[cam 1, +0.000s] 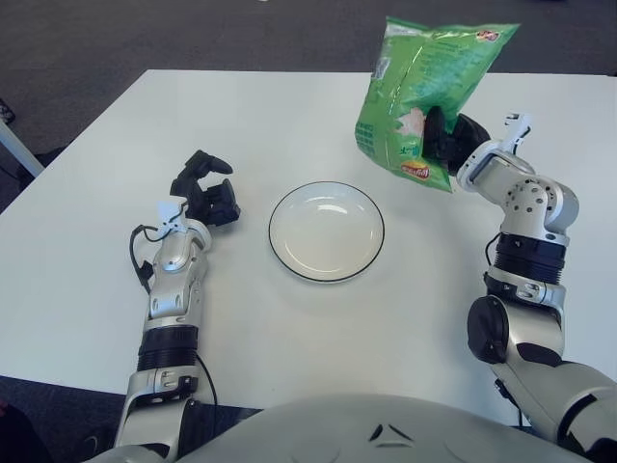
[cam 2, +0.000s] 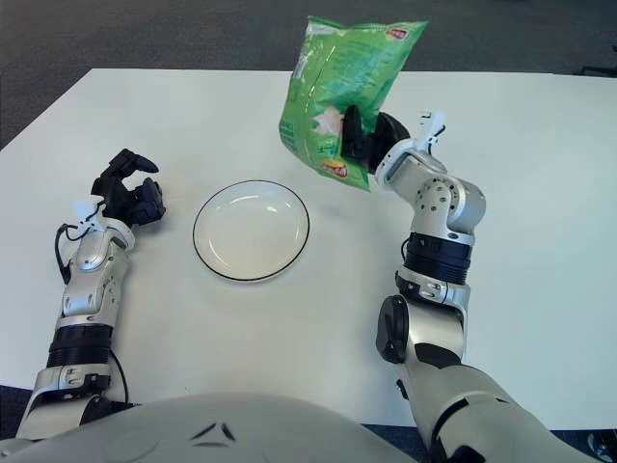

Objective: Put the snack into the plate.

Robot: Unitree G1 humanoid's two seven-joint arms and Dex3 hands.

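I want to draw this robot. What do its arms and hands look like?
Both arms are silver-grey metal with black ring joints. The left hand and the right hand have chunky black fingers and white wrist pieces. A thin black cable loops beside the left forearm.

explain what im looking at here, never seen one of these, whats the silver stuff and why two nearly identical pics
The silver parts are the two arms of a humanoid robot, seen from a camera on its own head looking down at a white table. The two pictures come from the left and right eyes of that camera, so they show the same moment from places slightly apart.

On the table lies one thing: a white plate with a dark rim, with nothing on it.

The right hand, on the right side of the pictures, grips a green snack bag near its lower edge and holds it up in the air, behind and to the right of the plate. The bag is not over the plate yet.

The left hand shows to the left of the plate, holding nothing, fingers loosely curled.
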